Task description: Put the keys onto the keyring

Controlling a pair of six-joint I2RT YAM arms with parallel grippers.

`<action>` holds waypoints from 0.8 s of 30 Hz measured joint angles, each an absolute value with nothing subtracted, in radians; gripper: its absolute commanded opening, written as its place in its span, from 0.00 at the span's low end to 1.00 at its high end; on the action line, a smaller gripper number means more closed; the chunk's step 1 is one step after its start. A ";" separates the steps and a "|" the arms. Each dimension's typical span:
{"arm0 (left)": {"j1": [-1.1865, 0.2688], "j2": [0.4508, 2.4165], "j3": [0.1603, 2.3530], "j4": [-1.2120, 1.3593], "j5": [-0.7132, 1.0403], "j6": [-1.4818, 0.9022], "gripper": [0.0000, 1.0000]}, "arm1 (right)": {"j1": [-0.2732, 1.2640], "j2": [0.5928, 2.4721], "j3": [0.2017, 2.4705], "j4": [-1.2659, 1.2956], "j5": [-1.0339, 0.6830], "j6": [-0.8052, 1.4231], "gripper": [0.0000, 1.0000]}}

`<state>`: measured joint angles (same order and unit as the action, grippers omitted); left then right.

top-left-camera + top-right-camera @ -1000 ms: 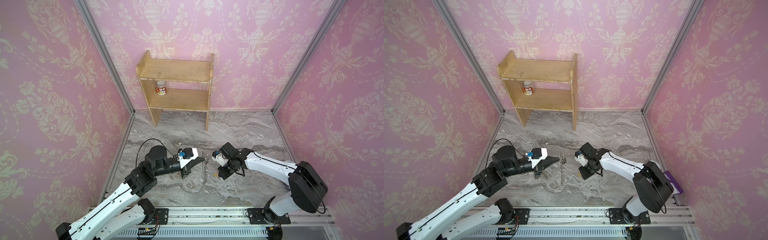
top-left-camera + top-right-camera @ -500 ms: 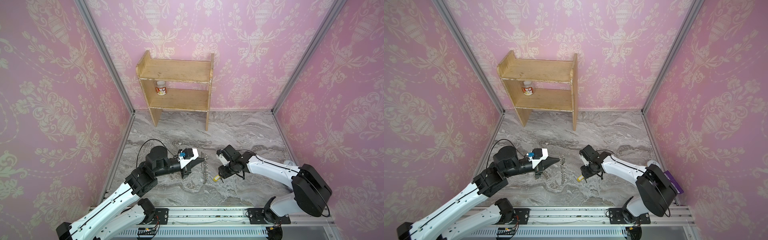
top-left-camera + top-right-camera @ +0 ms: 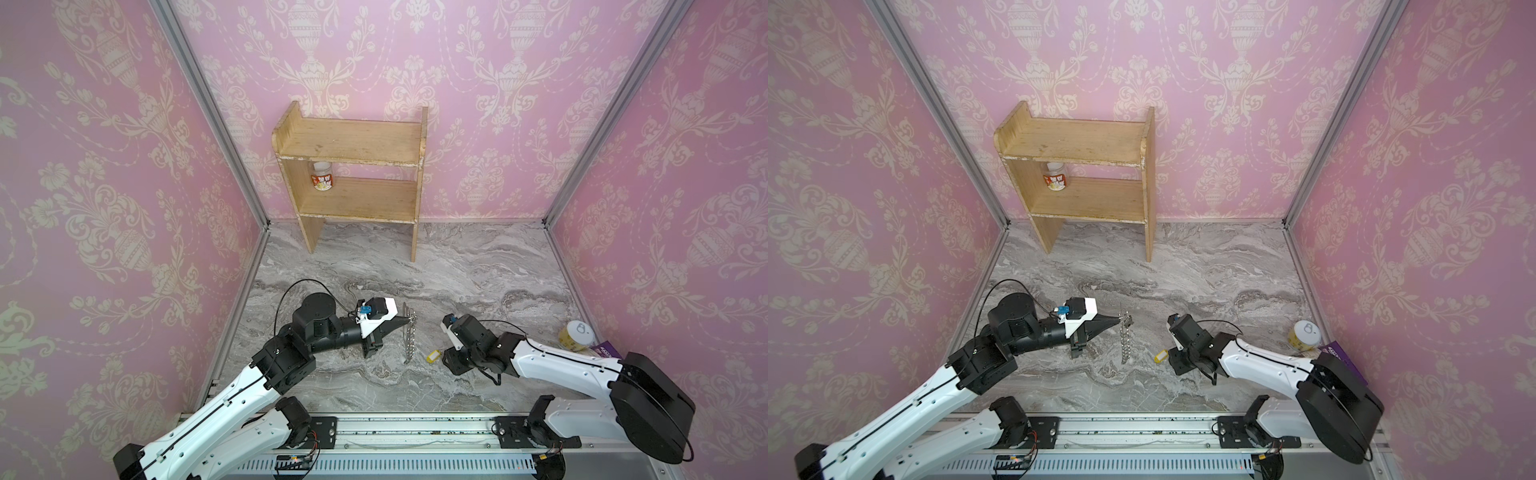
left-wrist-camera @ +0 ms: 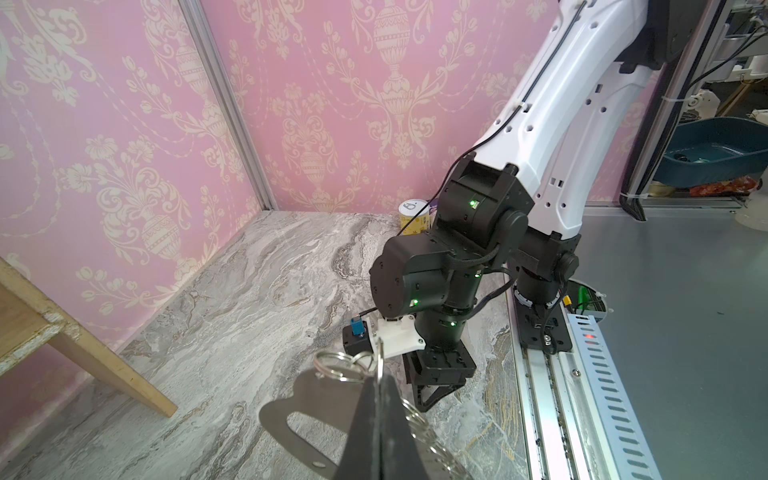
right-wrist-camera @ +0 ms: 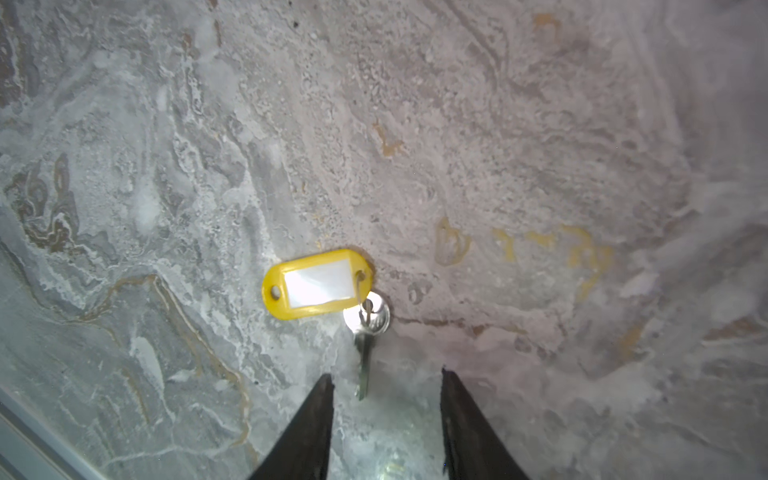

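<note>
marbled grey tabletop (image 3: pixel 457 266), pink papered walls on three sides. keyring (image 3: pixel 409 338) is held on edge, split rings in a row along it. left gripper (image 4: pixel 380 374) is clamped tight on its plate at the ring end. whether the keyring's lower end rests on the tabletop cannot be told.

yellow key tag (image 5: pixel 318 284) lies flat just beside the keyring, on the side toward the right arm, not touching it. a small metal key (image 5: pixel 365 340) hangs from one end hole of the tag. right gripper (image 5: pixel 386 374) hovers low over that key, jaws parted to a middling gap and empty, with the blade tip pointing into the gap. black tag: not seen in any view.

judgement: step in hand is pick-up of the yellow key; nothing is threaded on the keyring yet. next move calls for a short descent and a close on the thin blade or the tag edge. both lie flat, so a slip is likely. after that comes carriage to the keyring.
</note>
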<state>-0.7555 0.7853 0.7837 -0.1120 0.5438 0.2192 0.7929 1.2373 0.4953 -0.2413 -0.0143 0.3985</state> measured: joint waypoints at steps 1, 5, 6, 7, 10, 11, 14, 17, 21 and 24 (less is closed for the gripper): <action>-0.756 0.785 0.783 -0.112 0.544 0.219 0.00 | 0.802 1.214 0.469 -0.210 0.002 0.402 0.43; -0.756 0.785 0.782 -0.111 0.544 0.219 0.00 | 0.830 1.140 0.395 -0.104 0.051 0.395 0.35; -0.756 0.785 0.782 -0.111 0.544 0.219 0.00 | 0.836 1.132 0.386 -0.081 0.059 0.390 0.32; -0.756 0.785 0.781 -0.110 0.544 0.219 0.00 | 0.841 1.130 0.381 -0.062 0.067 0.384 0.30; -0.756 0.785 0.776 -0.102 0.544 0.219 0.00 | 0.854 1.131 0.380 -0.031 0.081 0.365 0.27; -0.756 0.785 0.776 -0.101 0.544 0.219 0.00 | 0.857 1.131 0.380 -0.020 0.086 0.361 0.27; -0.756 0.784 0.771 -0.093 0.544 0.219 0.00 | 0.860 1.143 0.380 0.000 0.099 0.348 0.26; -0.756 0.779 0.767 -0.092 0.544 0.219 0.00 | 0.860 1.177 0.381 0.004 0.105 0.340 0.25; -0.756 0.770 0.765 -0.091 0.544 0.219 0.00 | 0.860 1.225 0.383 0.004 0.105 0.340 0.24; -0.756 0.764 0.765 -0.092 0.543 0.219 0.00 | 0.860 1.234 0.383 0.004 0.105 0.340 0.23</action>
<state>-0.7555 0.7635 0.7654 -0.0917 0.5434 0.2188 0.8600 1.2339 0.3828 0.0044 0.1047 0.3401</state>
